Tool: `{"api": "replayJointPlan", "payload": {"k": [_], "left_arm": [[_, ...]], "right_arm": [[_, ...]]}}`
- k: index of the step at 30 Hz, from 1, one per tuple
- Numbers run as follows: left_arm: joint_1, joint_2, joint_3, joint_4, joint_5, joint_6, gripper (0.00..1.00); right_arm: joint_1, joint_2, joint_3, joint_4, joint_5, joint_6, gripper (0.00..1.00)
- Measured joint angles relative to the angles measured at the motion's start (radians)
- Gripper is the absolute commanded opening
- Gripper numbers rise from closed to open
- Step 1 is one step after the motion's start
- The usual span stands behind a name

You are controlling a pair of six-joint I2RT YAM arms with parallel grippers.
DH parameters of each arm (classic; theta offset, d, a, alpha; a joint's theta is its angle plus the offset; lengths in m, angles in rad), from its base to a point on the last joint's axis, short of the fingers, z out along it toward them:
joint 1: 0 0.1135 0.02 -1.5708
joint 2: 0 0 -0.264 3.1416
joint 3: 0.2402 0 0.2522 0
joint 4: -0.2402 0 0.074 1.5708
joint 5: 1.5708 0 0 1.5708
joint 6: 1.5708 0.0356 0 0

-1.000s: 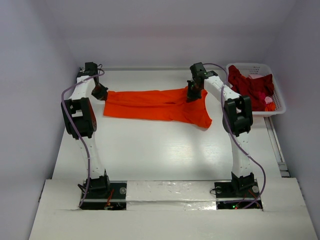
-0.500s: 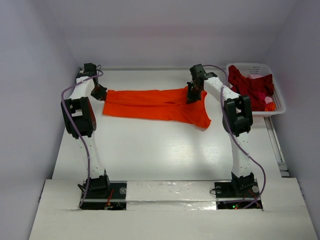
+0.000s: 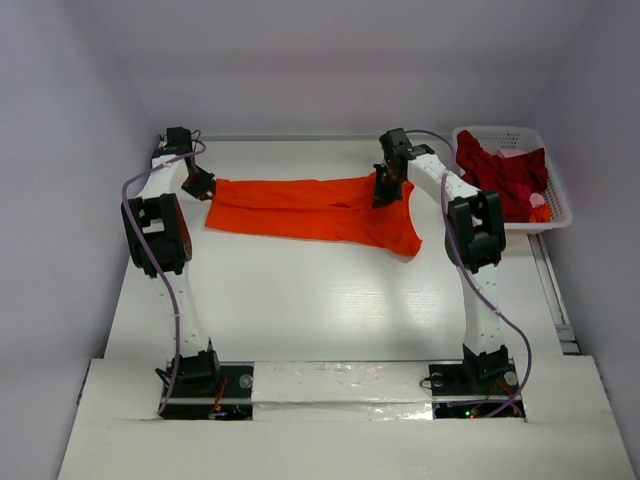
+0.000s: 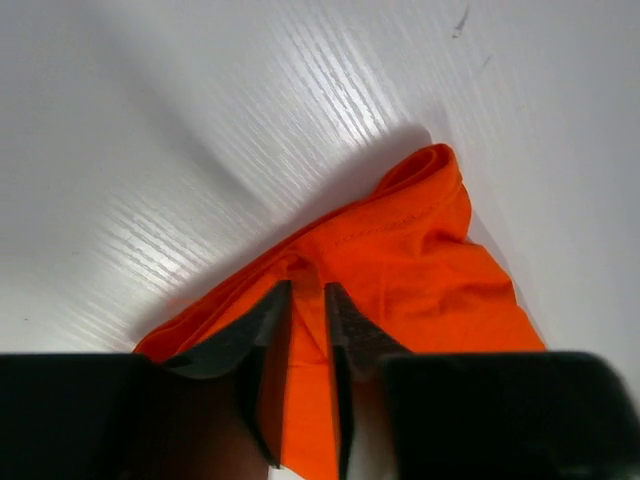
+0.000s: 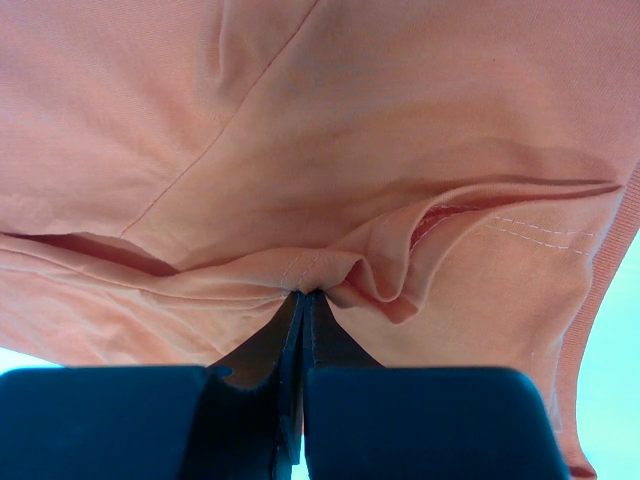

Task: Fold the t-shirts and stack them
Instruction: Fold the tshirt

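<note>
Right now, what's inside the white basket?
Dark red shirts lie heaped in the basket, with a bit of orange peeking out. Whatever is under the heap is covered.

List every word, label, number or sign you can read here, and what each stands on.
None can be read.
The orange t-shirt is plain, only seams showing.
The white basket and the dark red t-shirts in it show no print.
Any marks on the arms are too small to tell.
</note>
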Motion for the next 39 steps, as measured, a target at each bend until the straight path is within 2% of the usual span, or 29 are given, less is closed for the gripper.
{"api": "replayJointPlan", "payload": {"k": [1,4,12,13,14,16,17,19,20,23,26,28,30,31,32,33,39], "left_arm": [[0.002,0.0,-0.002,0.0,-0.003,-0.005,0.25],[0.013,0.0,-0.003,0.002,-0.037,-0.018,0.34],[0.102,-0.05,-0.033,0.037,-0.126,-0.074,0.34],[0.113,-0.063,-0.034,0.041,-0.132,-0.078,0.34],[0.12,-0.078,-0.035,0.047,-0.135,-0.08,0.34],[0.125,-0.118,-0.06,0.069,-0.134,-0.086,0.34],[0.123,-0.148,-0.087,0.085,-0.129,-0.089,0.34],[0.116,-0.207,-0.149,0.108,-0.115,-0.094,0.35],[0.112,-0.238,-0.183,0.118,-0.108,-0.095,0.35],[0.092,-0.291,-0.244,0.132,-0.095,-0.093,0.41],[0.069,-0.294,-0.247,0.142,-0.085,-0.083,0.47],[0.048,-0.283,-0.227,0.123,-0.076,-0.071,0.46],[0.028,-0.25,-0.172,0.103,-0.05,-0.05,0.35],[0.018,-0.228,-0.134,0.091,-0.038,-0.04,0.24],[0.005,-0.201,-0.092,0.074,-0.032,-0.029,0.04],[-0.008,-0.172,-0.049,0.065,-0.026,-0.019,0.0],[-0.103,-0.043,0.103,-0.047,-0.033,0.069,0.0]], "right_arm": [[0.002,0.0,0.0,0.0,0.0,0.0,0.0],[0.003,0.0,0.0,0.001,0.0,0.0,0.0],[0.003,0.0,-0.007,0.002,-0.002,-0.007,0.0],[0.003,0.0,-0.01,0.002,-0.003,-0.008,0.03],[0.005,0.0,-0.012,0.003,-0.004,-0.01,0.17],[0.006,0.0,-0.016,0.002,-0.007,-0.015,0.37],[0.006,-0.001,-0.016,0.002,-0.006,-0.013,0.63],[0.006,-0.005,-0.018,0.002,-0.002,-0.018,0.85],[0.007,-0.01,-0.019,0.001,0.007,-0.019,0.99],[0.007,-0.031,-0.021,-0.002,0.031,-0.02,1.0],[0.007,-0.077,-0.021,-0.005,0.056,-0.021,1.0],[0.007,-0.117,-0.024,-0.004,0.069,-0.021,0.96],[0.007,-0.166,-0.043,0.0,0.08,-0.025,0.73],[0.007,-0.194,-0.056,0.002,0.084,-0.024,0.54],[0.007,-0.219,-0.071,0.003,0.087,-0.028,0.11],[0.007,-0.242,-0.085,0.003,0.09,-0.028,0.0],[0.013,-0.27,-0.153,-0.003,0.097,-0.011,0.0]]}}
